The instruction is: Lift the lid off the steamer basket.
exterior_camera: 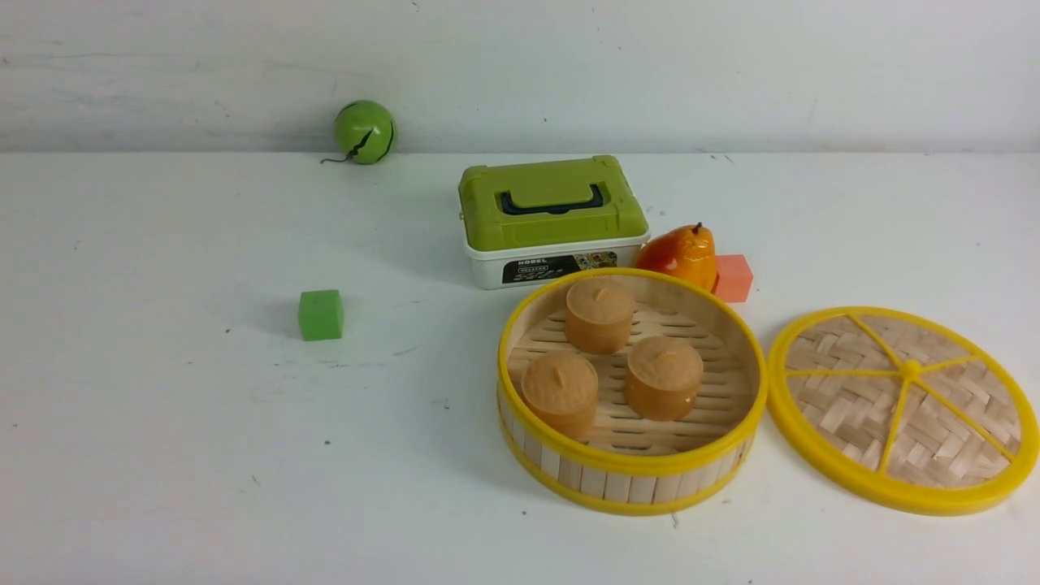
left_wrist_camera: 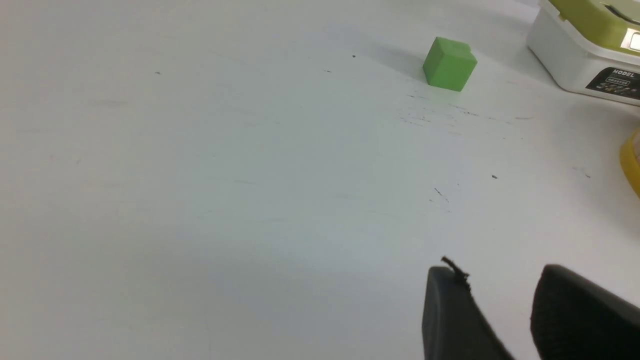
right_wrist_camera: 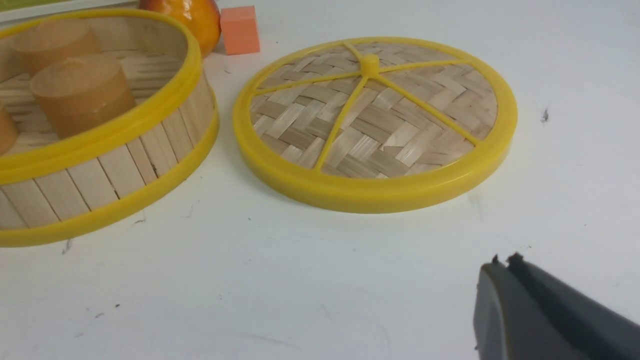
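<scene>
The lid [exterior_camera: 902,410] [right_wrist_camera: 375,120], a woven bamboo disc with a yellow rim and spokes, lies flat on the table just right of the steamer basket [exterior_camera: 634,479] [right_wrist_camera: 120,170]. The basket stands uncovered with three brown cylinder buns [exterior_camera: 601,313] inside. My right gripper [right_wrist_camera: 505,262] is shut with nothing in it, hovering over bare table short of the lid's near edge. My left gripper [left_wrist_camera: 497,275] is open and empty above bare table, well away from the basket, whose yellow rim [left_wrist_camera: 631,162] shows at the picture's edge. Neither arm appears in the front view.
A white box with a green lid [exterior_camera: 552,219] [left_wrist_camera: 585,50] stands behind the basket. An orange pear [exterior_camera: 681,253] and an orange-pink cube [exterior_camera: 734,278] sit behind the basket's right side. A green cube [exterior_camera: 320,314] [left_wrist_camera: 449,64] rests mid-left, a green ball [exterior_camera: 364,132] at the back wall.
</scene>
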Controlling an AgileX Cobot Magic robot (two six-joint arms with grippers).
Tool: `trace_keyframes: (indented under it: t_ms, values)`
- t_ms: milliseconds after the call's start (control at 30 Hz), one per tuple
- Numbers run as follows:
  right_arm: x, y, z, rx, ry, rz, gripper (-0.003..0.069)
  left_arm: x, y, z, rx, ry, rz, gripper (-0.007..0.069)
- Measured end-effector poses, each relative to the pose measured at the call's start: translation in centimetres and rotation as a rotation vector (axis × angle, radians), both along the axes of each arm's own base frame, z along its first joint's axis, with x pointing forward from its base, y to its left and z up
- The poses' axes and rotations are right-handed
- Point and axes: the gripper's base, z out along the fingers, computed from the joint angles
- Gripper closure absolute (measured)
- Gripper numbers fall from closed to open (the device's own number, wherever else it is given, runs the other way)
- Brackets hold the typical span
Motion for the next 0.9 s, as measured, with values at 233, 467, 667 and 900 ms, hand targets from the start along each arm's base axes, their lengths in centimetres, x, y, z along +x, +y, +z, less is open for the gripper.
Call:
trace_keyframes:
  t_ms: [233,467,667,900]
  values:
    - [0.00,0.00,0.00,0.000,0.000,0.000,0.0655,0.00,0.00,0.00,0.000,0.000,0.000,0.0386]
    - [0.00,0.00,0.00,0.000,0.000,0.000,0.0643,0.00,0.00,0.00,0.001,0.000,0.000,0.0386]
    - [0.00,0.00,0.00,0.000,0.000,0.000,0.0637,0.00,0.00,0.00,0.001,0.000,0.000,0.0386]
    - [0.00,0.00,0.00,0.000,0.000,0.000,0.0627,0.00,0.00,0.00,0.001,0.000,0.000,0.0386]
